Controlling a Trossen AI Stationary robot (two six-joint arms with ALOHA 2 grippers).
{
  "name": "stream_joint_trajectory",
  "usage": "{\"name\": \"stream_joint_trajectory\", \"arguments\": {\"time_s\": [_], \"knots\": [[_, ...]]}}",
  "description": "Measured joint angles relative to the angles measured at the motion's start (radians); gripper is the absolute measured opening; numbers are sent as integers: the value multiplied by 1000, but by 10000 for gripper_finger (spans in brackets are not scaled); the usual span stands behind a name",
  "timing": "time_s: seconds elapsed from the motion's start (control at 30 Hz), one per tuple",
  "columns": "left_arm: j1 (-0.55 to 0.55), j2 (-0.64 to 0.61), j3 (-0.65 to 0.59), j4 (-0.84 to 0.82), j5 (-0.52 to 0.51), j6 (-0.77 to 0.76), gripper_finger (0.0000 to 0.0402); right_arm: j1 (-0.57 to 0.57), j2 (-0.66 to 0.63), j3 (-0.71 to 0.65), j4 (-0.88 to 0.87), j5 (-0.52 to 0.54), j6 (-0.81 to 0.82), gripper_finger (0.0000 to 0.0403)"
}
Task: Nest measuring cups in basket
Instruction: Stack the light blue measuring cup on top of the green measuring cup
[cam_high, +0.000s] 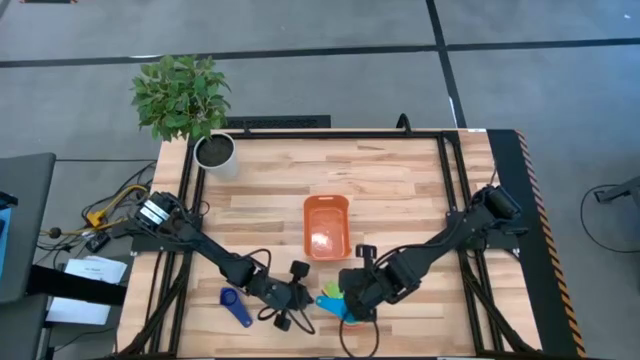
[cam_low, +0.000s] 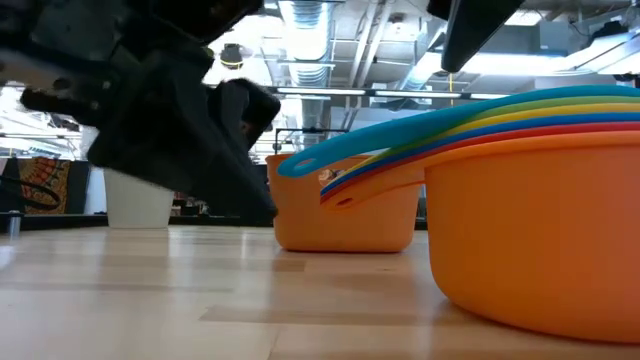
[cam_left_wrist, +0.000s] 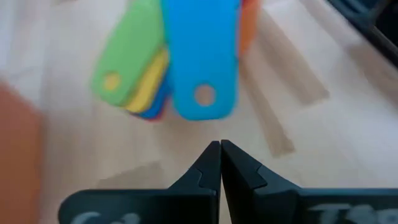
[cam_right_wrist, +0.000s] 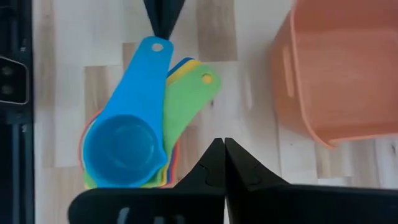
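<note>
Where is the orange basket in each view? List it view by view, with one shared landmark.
High view: orange basket at table centre.
Low view: mid-picture, behind the cup handles.
Left wrist view: cannot tell; only an orange blur at the edge.
Right wrist view: upper right.
Shared landmark: the stack of measuring cups.

My wooden table (cam_high: 400, 190) has pale planks and a black frame, with a yellow-and-black striped edge (cam_high: 535, 200) on one side. At its far corner I see a white round pot (cam_high: 216, 152), and a leafy green plant (cam_high: 180, 95) spreads beside it over the grey floor (cam_high: 330, 60). Cables (cam_high: 110, 210) and papers (cam_high: 85, 290) lie off the table's side.
</note>
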Motion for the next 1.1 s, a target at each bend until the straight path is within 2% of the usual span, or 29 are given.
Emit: {"name": "stream_joint_trajectory", "arguments": {"time_s": [0.17,0.37,0.47,1.1], "knots": [[0,-3,1,29,-40,32,0,-6,0,0,-22,-1,-1,8],[0,-5,1,41,139,25,0,-5,0,-22,-40,-5,20,8],[-1,-5,2,50,175,24,0,-5,0,-28,-42,-5,25,12],[22,-5,2,71,-46,46,0,-4,0,-29,-41,-1,25,6]]}}
